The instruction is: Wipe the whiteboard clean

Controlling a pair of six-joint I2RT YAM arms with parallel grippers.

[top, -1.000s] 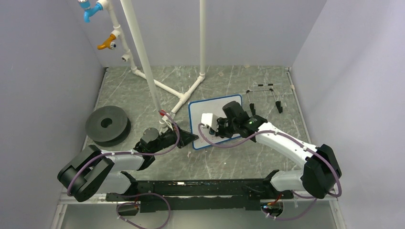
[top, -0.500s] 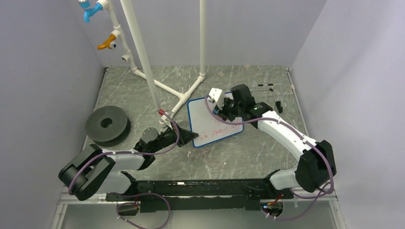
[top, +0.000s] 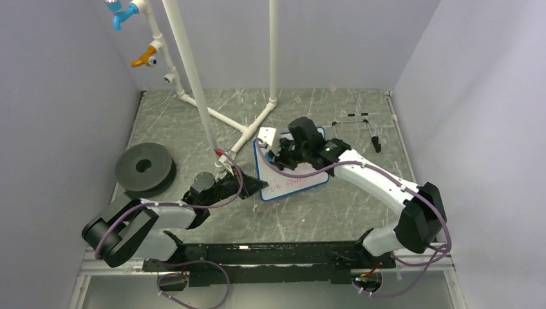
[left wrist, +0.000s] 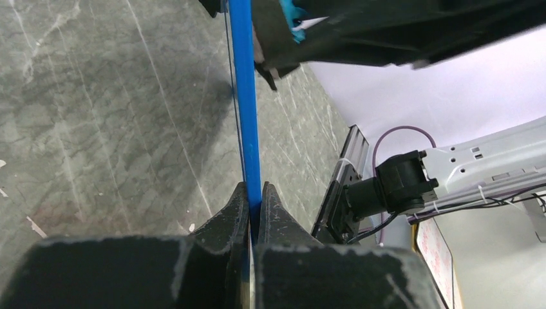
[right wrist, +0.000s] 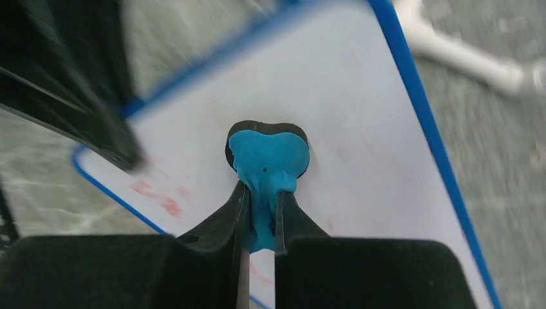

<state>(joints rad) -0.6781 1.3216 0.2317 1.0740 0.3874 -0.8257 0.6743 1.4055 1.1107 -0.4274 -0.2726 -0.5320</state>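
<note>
Whiteboard [top: 290, 184], grey marbled tabletop [top: 174, 122], lilac walls [top: 58, 96]

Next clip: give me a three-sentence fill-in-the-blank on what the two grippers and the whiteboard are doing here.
1. The left gripper is shut on the whiteboard's ____ rim.
2. The right gripper presses the eraser against the ____.
3. The writing on the board's near part is ____.

Missing words: blue; whiteboard; red.
</note>
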